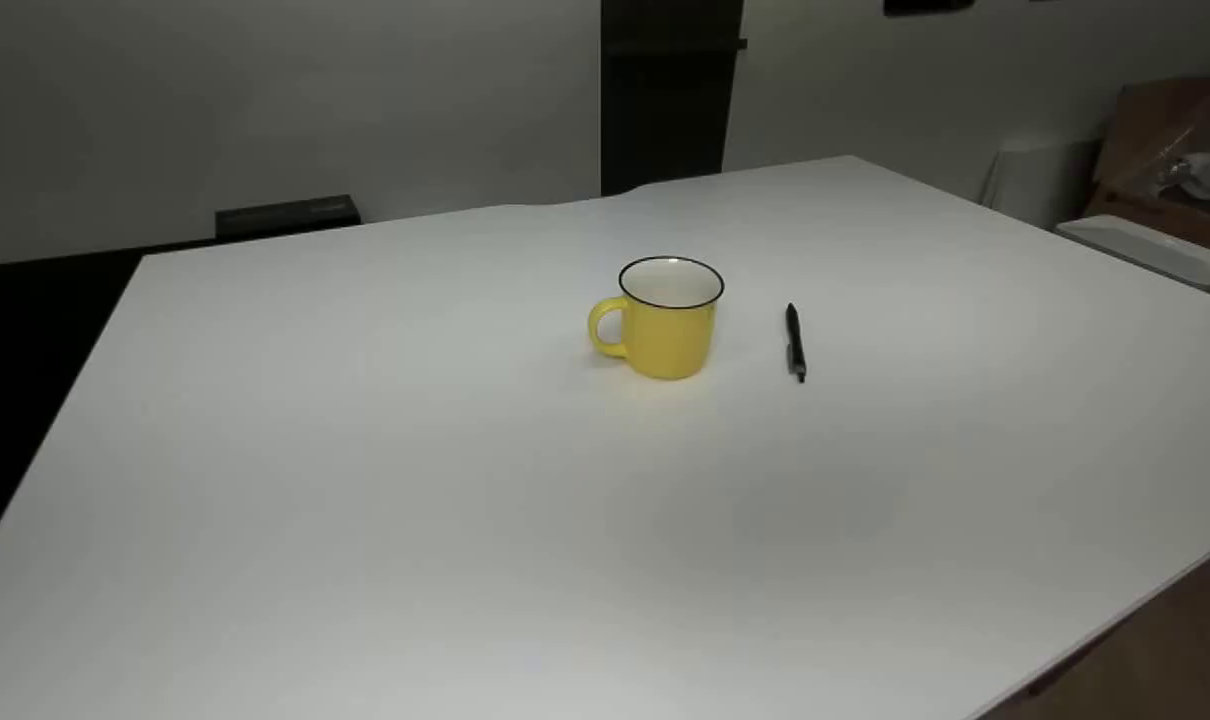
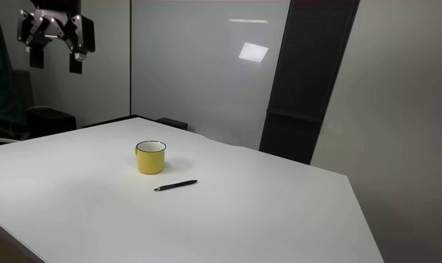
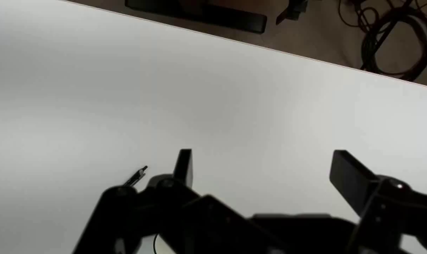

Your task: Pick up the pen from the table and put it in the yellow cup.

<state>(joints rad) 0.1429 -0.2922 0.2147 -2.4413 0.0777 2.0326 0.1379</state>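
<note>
The yellow cup stands upright on the white table (image 1: 365,500) in both exterior views (image 1: 668,340) (image 2: 150,162). Its handle points left. The black pen lies flat on the table beside the cup, apart from it, in both exterior views (image 1: 795,343) (image 2: 176,185). My gripper (image 2: 56,63) is open and empty, high above the table at the upper left of an exterior view. In the wrist view my gripper (image 3: 261,164) has its fingers wide apart. There the pen (image 3: 136,177) shows left of the fingers, partly hidden by them. Only a sliver of the cup (image 3: 163,247) shows at the bottom edge.
A dark box (image 1: 287,217) sits behind the table's far edge. A white tray-like thing (image 1: 1155,250) and a cardboard box (image 1: 1155,130) are beyond the right edge. In the wrist view a coiled cable (image 3: 370,53) lies on the floor past the table edge.
</note>
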